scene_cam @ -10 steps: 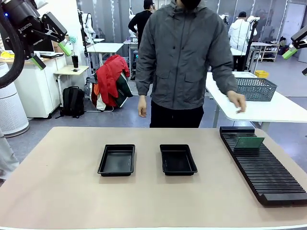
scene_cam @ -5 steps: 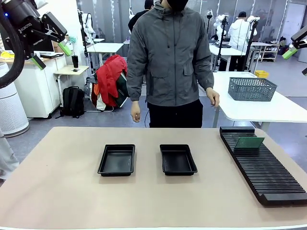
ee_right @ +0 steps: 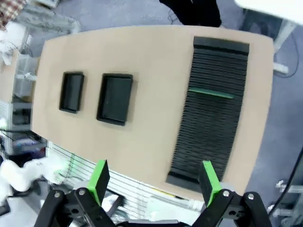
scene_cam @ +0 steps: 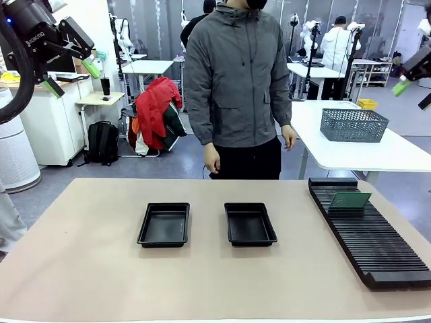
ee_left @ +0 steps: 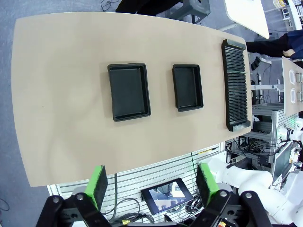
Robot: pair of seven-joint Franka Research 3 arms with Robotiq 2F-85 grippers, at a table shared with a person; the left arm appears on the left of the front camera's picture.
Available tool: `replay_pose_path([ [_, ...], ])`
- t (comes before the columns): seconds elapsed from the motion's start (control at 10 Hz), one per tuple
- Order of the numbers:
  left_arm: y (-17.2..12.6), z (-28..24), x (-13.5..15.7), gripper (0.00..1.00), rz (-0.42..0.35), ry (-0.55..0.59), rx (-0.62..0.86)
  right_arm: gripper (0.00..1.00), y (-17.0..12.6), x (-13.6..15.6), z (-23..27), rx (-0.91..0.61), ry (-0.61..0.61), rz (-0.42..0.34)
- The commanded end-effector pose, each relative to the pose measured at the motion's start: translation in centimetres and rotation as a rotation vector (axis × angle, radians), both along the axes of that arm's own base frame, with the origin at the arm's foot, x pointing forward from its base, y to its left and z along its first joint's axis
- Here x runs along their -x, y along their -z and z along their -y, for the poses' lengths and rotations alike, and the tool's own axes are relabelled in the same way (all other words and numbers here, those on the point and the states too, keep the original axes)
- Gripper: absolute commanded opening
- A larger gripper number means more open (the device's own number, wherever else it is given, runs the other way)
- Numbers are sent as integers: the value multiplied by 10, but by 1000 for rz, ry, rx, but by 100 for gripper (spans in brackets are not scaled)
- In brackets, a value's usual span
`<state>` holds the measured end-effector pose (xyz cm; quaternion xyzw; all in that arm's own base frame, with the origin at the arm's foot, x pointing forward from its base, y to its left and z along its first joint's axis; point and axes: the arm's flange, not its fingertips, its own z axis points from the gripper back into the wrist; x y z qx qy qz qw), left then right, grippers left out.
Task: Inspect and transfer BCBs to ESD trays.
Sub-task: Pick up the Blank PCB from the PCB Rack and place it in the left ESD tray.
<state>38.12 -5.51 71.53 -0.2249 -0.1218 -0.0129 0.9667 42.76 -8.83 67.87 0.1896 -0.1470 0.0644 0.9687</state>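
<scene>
Desk (scene_cam: pixel 81 269): tan top, well below both sets of jaws. Left tray (scene_cam: pixel 164 224) and right tray (scene_cam: pixel 250 223) lie flat on it, apart, both empty, straight ahead of the left jaws and within their span. Rack (scene_cam: pixel 369 235) lies flat just outside that span, ahead of the right jaws.

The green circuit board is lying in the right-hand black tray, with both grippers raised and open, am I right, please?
Not quite: the green circuit board stands in the slotted rack, not the right-hand tray, as the front view shows. The left gripper and right gripper are raised and open.
</scene>
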Motion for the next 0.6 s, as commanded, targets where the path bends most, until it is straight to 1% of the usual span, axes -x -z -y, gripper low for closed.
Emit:
replay_pose_path([
  [0.0, -1, 0, 0, 100, 6, 2, -1, 100, 23, -8, -6, 141, -132, 97],
  [0.5, -1, 0, 0, 100, 6, 2, -1, 100, 75, -34, -23, 445, -629, 212],
])
